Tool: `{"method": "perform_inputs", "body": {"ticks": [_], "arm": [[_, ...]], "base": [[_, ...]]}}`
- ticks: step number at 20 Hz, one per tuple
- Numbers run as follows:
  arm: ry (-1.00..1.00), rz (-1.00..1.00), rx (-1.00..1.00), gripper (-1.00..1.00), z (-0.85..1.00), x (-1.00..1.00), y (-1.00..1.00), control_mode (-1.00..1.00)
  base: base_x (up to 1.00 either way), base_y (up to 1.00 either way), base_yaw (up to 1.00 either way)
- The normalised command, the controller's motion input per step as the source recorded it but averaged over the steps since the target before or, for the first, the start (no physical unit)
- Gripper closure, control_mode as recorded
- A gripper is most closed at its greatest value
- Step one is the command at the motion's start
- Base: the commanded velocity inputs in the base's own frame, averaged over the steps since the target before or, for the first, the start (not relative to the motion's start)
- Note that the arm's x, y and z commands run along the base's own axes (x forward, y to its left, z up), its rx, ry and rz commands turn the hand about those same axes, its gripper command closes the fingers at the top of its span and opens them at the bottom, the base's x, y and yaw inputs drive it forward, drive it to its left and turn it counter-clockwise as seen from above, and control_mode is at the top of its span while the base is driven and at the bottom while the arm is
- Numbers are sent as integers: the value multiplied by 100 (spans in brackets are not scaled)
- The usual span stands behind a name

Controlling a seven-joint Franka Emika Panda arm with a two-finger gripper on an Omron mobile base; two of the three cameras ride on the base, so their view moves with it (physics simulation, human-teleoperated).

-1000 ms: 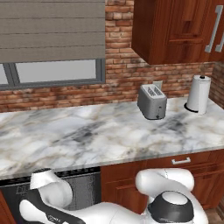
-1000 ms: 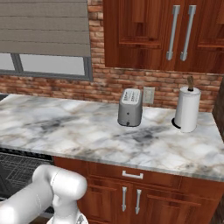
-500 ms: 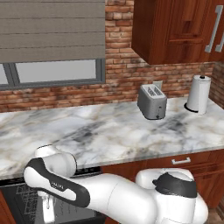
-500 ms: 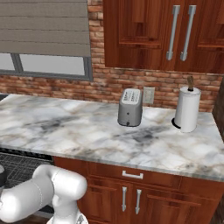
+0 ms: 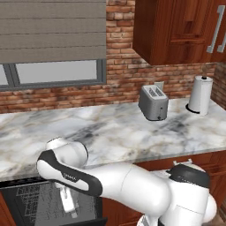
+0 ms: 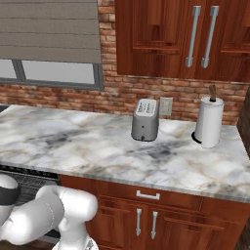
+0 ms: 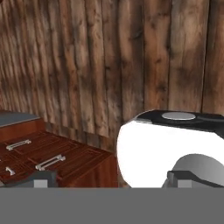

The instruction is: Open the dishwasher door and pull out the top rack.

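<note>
The dishwasher stands open under the counter at the lower left. Its door is mostly out of view below the frame. The top rack [image 5: 31, 201], a grey wire grid, reaches forward from under the marble edge, and a strip of it shows at the left of the right base view [image 6: 29, 181]. My arm bends down in front of it, and the gripper [image 5: 67, 204] hangs just over the rack's right part, touching nothing that I can see. In the hand view the gripper [image 7: 111, 179] is open, its fingertips [image 7: 43, 178] far apart with nothing between them, facing the wooden floor.
On the marble counter [image 5: 110, 132] stand a silver toaster [image 5: 153, 103] and a paper towel roll [image 5: 200, 95]. Reddish-brown cabinet doors with silver handles [image 6: 146, 222] are right of the dishwasher. Upper cabinets [image 6: 195, 39] hang above.
The arm's elbow has risen in front of the dishwasher opening, uncovering more of the rack. The gripper has stayed open. The camera has not moved.
</note>
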Motion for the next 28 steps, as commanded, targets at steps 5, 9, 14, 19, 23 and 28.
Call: {"method": "perform_inputs", "body": {"ticks": [5,9,14,19,23,28], "arm": [[-20,0,-3,-100,0,0,-57,-100],[-18,-1,0,-100,-4,-20,-16,-100],[-6,-2,0,-100,0,-26,-5,-100],[3,0,6,-100,-9,-9,-6,-100],[0,0,1,-100,-2,-6,-10,100],[0,0,0,-100,0,0,0,100]], "base": [[0,0,0],[0,0,0],[0,0,0],[0,0,0],[-21,-32,0],[-40,-71,1]]}}
